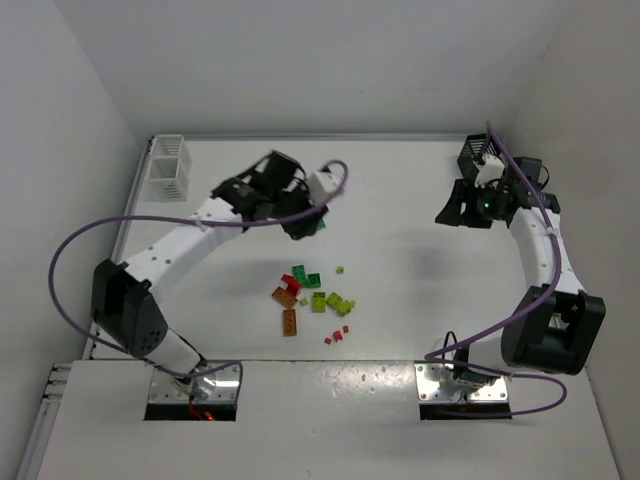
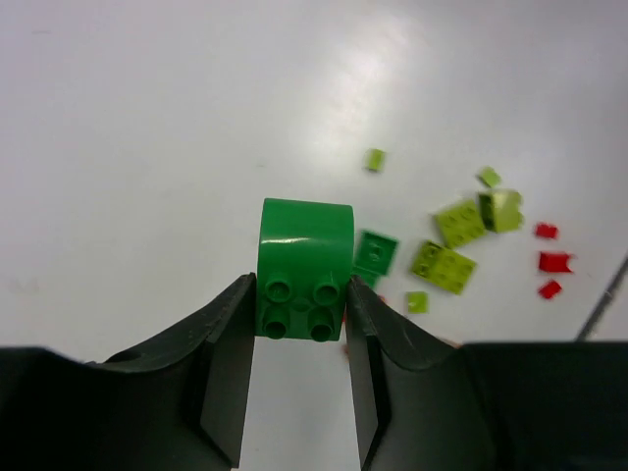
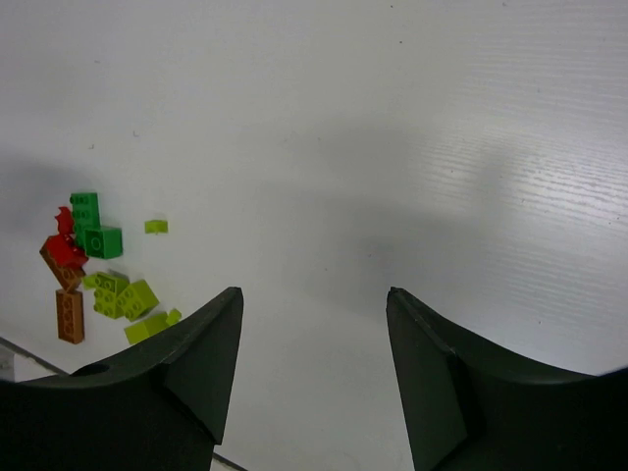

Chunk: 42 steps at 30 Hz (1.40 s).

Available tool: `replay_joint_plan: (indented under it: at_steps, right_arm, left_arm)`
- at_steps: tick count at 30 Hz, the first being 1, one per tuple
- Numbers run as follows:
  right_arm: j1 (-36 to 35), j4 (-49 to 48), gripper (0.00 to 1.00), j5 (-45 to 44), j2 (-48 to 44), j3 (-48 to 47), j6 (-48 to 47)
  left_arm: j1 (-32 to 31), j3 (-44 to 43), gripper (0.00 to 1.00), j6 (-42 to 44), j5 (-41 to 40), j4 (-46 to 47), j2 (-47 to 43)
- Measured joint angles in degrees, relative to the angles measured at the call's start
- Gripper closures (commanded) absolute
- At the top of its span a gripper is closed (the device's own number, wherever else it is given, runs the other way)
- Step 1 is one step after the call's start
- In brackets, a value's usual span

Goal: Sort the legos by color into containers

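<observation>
"Looking across the tabletop [image 1: 400, 200], which arm has the job right now?"

"The left arm [image 1: 180, 245]. It reaches out to the middle of the overhead frame. The right arm [image 1: 545, 250] is folded back at the upper right, just beside the black bin [image 1: 480, 152]. The white bin [image 1: 168, 168] sits in the upper left corner."

"So which bin is nearer the piece it's carrying?"

"The white one, I'd judge. From the left claw [image 2: 299, 324] it lies off to the upper left in the overhead view, well apart, with bare tabletop between. The black bin is farther, over at the upper right on the other arm's side. Which colour belongs in which bin I can't tell."

"And the claws?"

"The left claw is clamped on a dark green brick [image 2: 304, 260], one finger on each flank, and it seems to be held up off the tabletop. The right claw [image 3: 314, 294] stands spread wide with nothing in it."

"How does the brick sit?"

"Its four studs face back toward the wrist. Its long axis runs straight out from between the fingers, rounded end leading. Only the studded end is pinched, so I'd guess a hard swing could pivot it."

"The rest of the legos [image 1: 312, 300]?"

"They're loose near the centre, below the claw in the overhead frame: red, orange, green and lime."
</observation>
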<state>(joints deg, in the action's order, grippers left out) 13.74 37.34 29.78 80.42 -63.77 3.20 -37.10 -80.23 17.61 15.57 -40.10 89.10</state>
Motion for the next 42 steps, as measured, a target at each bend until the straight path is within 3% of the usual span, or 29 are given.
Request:
replay_joint_plan:
  at_steps: [2, 8, 12, 16, 20, 26, 36, 42]
  right_arm:
    - [0.0, 0.0, 0.41, 0.31, 0.0, 0.0, -0.07]
    - [-0.87, 0.11, 0.43, 0.7, 0.2, -0.13, -0.37]
    - [-2.56, 0.26, 0.43, 0.44, 1.11, -0.61, -0.7]
    - [-4.5, 0.44, 0.43, 0.26, 2.84, -1.57, -1.27]
    - [-6.25, 0.63, 0.43, 0.07, 4.04, -1.84, -1.95]
    - [-9.05, 1.36, 0.43, -0.48, 6.19, -3.52, -3.19]
    - [-12.15, 1.84, 0.43, -2.38, 6.82, -3.61, -3.54]
    - [-13.35, 1.86, 0.43, -2.78, 6.88, -3.61, -3.85]
  left_arm:
    - [6.12, -1.84, 0.9, -1.07, 1.75, 0.2, -2.38]
    - [32.11, -7.63, 0.91, -2.97, 8.2, -0.79, -3.06]
    - [46.49, -16.26, 0.92, -3.76, 10.73, -1.79, 3.26]
    - [54.29, -24.76, 0.92, -4.37, 10.93, -2.19, 13.2]
    - [57.75, -30.05, 0.92, -4.92, 8.13, -2.69, 23.32]
    - [58.07, -35.01, 0.91, -5.25, 2.01, -4.17, 33.68]
    - [57.31, -44.76, 0.9, -5.88, -4.35, -3.5, 39.47]
    - [56.72, -45.2, 0.76, -5.9, -5.38, -3.28, 40.52]
